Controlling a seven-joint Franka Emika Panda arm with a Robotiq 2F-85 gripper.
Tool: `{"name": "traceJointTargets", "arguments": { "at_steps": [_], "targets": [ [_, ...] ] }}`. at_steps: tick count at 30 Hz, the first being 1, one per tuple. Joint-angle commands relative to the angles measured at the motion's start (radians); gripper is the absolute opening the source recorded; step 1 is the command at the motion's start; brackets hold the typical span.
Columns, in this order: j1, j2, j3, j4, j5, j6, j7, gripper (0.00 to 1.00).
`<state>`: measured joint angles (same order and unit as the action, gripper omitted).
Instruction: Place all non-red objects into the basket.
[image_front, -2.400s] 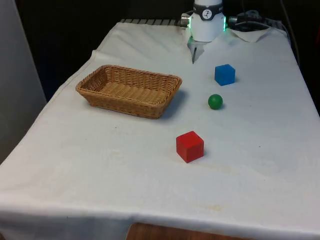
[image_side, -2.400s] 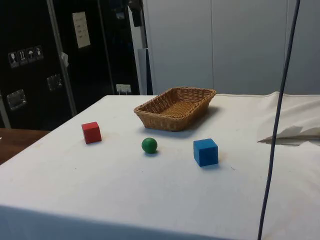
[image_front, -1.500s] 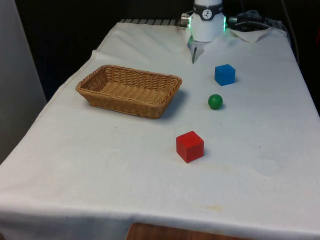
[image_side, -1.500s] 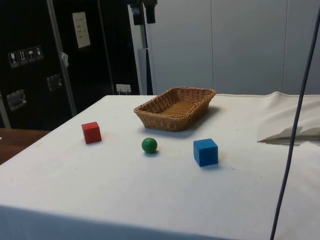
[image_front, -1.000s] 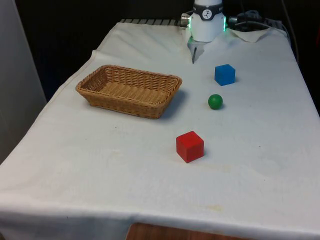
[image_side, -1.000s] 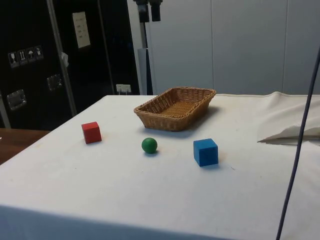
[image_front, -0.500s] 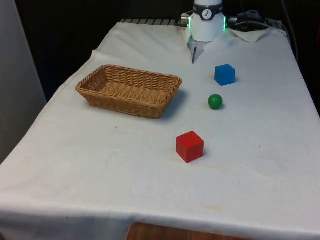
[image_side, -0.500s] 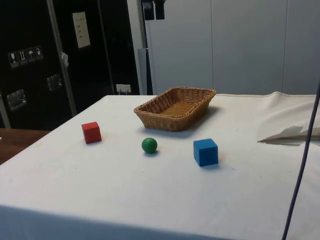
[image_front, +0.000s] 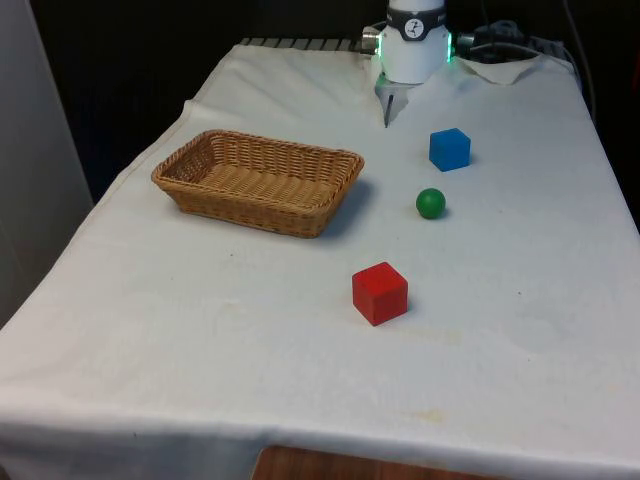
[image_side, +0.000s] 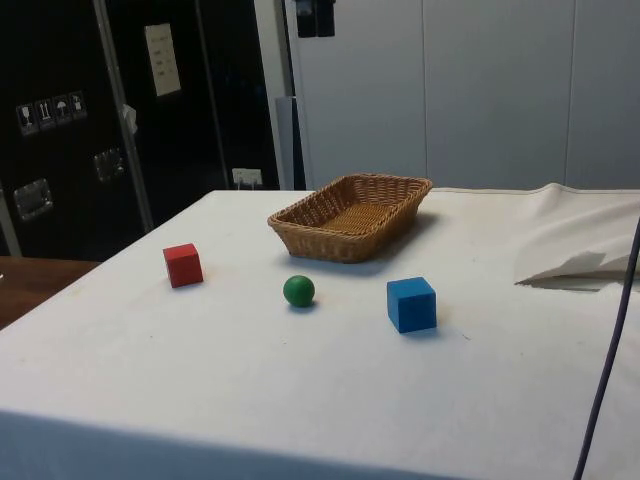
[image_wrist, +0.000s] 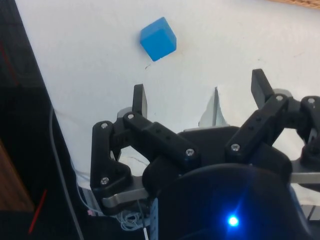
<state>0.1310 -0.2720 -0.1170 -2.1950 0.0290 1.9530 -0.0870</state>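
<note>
Wrist view showing the hand (image_wrist: 200, 102) hanging high above the worktop (image_front: 300, 350), fingers (image_wrist: 139, 100) spread wide and carrying nothing, with the blue cube (image_wrist: 158, 38) sitting on the cloth ahead of them. Still waiting outside the wicker basket (image_front: 258, 182): blue cube (image_front: 449, 148) near the far end, green ball (image_front: 430, 203) just in front of it, both well apart from the basket toward the front view's right. Lying nearer the front edge, the red cube (image_front: 379, 292), not for moving. Risking, probably, a nudge sending the ball rolling toward the red cube or the worktop's edge if descending off-centre; also clipping the basket's raised rim if carrying too low. Leaving plenty of bare cloth around each piece for approaching from above.
</note>
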Motion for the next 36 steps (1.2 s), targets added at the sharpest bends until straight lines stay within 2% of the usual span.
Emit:
{"name": "traceJointTargets", "arguments": {
  "at_steps": [1, 12, 19, 20, 21, 28, 36],
  "targets": [
    [0.001, -0.011, 0.004, -0.012, -0.006, 0.013, 0.0, 1.0],
    [0.0, -0.039, 0.018, -0.035, -0.005, 0.0, -0.018, 1.0],
    [0.001, -0.077, 0.035, -0.071, -0.015, 0.015, -0.031, 1.0],
    [0.0, -0.067, 0.032, -0.061, -0.008, 0.001, -0.032, 1.0],
    [0.001, -0.079, 0.037, -0.074, -0.015, 0.016, -0.033, 1.0],
    [0.0, -0.086, 0.046, -0.084, -0.008, 0.01, -0.053, 1.0],
    [0.003, -0.11, 0.069, -0.121, -0.009, 0.032, -0.071, 1.0]
  ]
}}
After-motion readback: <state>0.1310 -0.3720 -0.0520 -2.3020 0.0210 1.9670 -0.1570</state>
